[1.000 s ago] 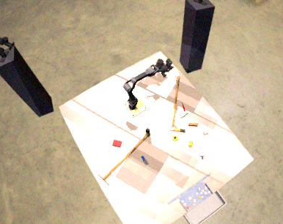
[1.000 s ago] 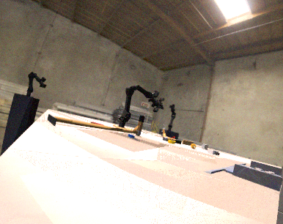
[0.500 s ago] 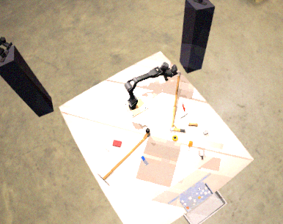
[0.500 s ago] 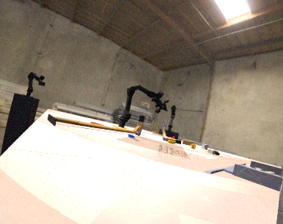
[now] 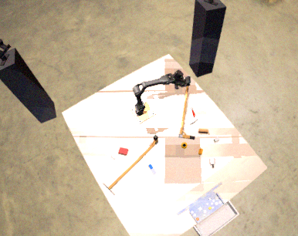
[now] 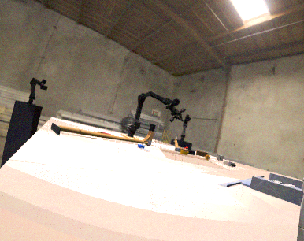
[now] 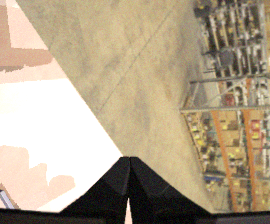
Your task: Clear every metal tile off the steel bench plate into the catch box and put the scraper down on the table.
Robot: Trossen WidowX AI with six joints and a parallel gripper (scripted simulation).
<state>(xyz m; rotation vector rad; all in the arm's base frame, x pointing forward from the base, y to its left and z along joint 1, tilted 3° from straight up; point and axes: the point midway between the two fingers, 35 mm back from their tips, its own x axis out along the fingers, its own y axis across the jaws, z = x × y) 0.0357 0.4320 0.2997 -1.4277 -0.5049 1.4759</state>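
The gripper (image 5: 188,80) (image 6: 182,118) (image 7: 129,159) is shut with nothing between its fingertips, raised above the table's far right edge. One long wooden-handled tool (image 5: 132,164) (image 6: 98,134) lies on the left, with a dark flat blade at one end and a raised black-tipped grip at the other. A second long wooden-handled tool (image 5: 184,109) lies on the right; its far end is close below the gripper in the top view. Small pale tiles, a yellow one (image 5: 210,208) and an orange one (image 5: 198,219) are on the bluish plate, beside the grey catch box (image 5: 218,221).
Between and beside the tools lie a red block (image 5: 123,151), a blue-and-white piece (image 5: 151,168), a yellow ring (image 5: 184,143), a brown block (image 5: 203,131) and a red-and-white item (image 5: 193,112). A long bluish strip (image 5: 184,210) lies beside the plate. Two dark pedestals (image 5: 27,90) (image 5: 206,38) stand off the table.
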